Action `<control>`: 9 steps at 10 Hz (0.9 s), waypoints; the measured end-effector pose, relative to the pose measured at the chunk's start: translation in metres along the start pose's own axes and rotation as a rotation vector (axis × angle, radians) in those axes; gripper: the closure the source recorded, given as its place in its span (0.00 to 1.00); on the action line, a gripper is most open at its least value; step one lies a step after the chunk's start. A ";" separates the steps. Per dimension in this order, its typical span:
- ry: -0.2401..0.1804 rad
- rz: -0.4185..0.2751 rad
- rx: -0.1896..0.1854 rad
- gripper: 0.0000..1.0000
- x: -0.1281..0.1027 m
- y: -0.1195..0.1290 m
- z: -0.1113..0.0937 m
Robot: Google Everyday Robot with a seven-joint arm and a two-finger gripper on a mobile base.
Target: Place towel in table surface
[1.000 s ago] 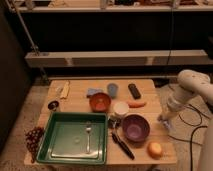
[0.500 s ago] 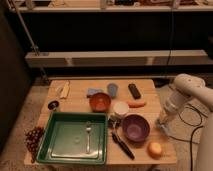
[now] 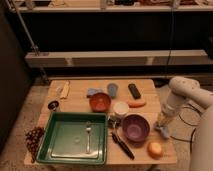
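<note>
A pale bluish patch (image 3: 92, 92) shows by the right edge of the wooden table (image 3: 150, 90), at my gripper's tip; I cannot tell what it is. My gripper (image 3: 163, 129) hangs from the white arm (image 3: 181, 90) at the table's right edge, pointing down, right of the purple bowl (image 3: 135, 127).
A green tray (image 3: 60, 150) holding a spoon (image 3: 88, 134) sits front left. Also on the table are a white cup (image 3: 120, 108), a carrot (image 3: 136, 104), a black block (image 3: 134, 90), a blue oval object (image 3: 113, 89), a black-handled utensil (image 3: 122, 145), an orange fruit (image 3: 155, 149) and grapes (image 3: 34, 137).
The arm has drawn in a little to the left and the gripper has sunk slightly toward the table's right edge. Nothing on the table has moved.
</note>
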 end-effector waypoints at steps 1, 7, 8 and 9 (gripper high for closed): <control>-0.002 0.002 0.007 0.48 0.002 -0.001 0.003; -0.005 -0.022 0.039 0.20 0.006 -0.020 0.006; -0.001 -0.016 0.036 0.20 0.007 -0.018 0.004; 0.004 -0.009 0.039 0.20 0.008 -0.017 0.001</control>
